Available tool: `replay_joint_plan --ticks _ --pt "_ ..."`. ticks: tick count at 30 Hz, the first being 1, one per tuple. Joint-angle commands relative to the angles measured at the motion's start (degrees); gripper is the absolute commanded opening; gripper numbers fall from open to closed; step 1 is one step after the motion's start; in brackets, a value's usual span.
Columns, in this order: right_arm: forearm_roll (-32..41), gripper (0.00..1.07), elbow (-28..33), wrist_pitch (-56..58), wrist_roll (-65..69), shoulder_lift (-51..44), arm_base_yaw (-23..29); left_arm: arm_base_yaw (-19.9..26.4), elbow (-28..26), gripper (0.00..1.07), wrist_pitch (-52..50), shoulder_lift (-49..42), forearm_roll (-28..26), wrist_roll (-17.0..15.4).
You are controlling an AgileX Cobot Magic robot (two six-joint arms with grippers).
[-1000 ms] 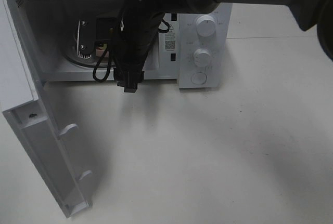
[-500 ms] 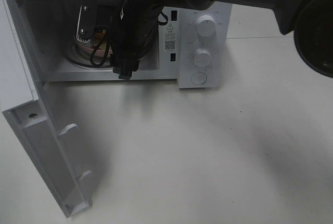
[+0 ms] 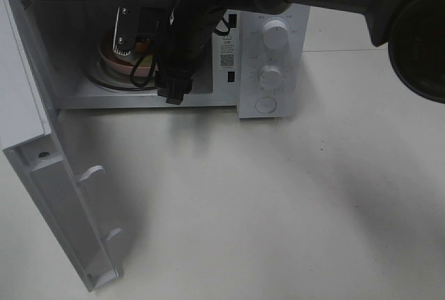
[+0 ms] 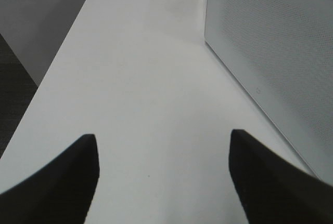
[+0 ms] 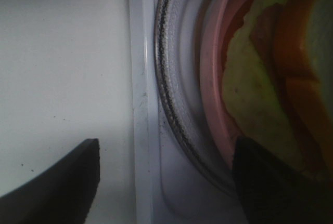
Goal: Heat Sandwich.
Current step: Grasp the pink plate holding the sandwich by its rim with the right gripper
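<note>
The sandwich (image 5: 255, 94), pale greenish-yellow with an orange layer, lies on a pink plate (image 5: 210, 78) on the glass turntable (image 5: 177, 104) inside the open microwave (image 3: 229, 70). My right gripper (image 5: 164, 182) is open at the oven mouth. One finger is over the white sill and the other over the plate's edge, with nothing between them. In the high view the right gripper (image 3: 126, 42) hangs just above the pink plate (image 3: 111, 61) and hides most of the sandwich. My left gripper (image 4: 162, 182) is open over bare table beside the microwave's outer wall (image 4: 270, 52).
The microwave door (image 3: 42, 161) swings open to the left and reaches toward the table's front. Two knobs (image 3: 276, 35) and a round button (image 3: 265, 104) are on the panel at the right. A black cable loop (image 3: 149, 70) dangles from the right arm into the cavity.
The right arm has shifted to the right and its gripper has risen inside the oven, uncovering more of the pink plate. Both grippers stay open.
</note>
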Motion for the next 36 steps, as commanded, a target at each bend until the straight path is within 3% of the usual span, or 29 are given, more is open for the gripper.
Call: replay_joint_plan --ticks 1,21,36 --pt "1.1 0.69 -0.6 -1.0 -0.9 0.2 -0.7 -0.4 0.1 0.68 -0.8 -0.9 0.2 -0.2" --pt "4.8 0.68 -9.0 -1.0 0.0 6.1 -2.4 -0.4 0.1 0.68 -0.8 -0.9 0.2 -0.2" --pt "5.7 0.68 -9.1 -2.1 -0.1 7.6 -4.0 -0.4 0.1 0.68 -0.8 -0.9 0.2 -0.2"
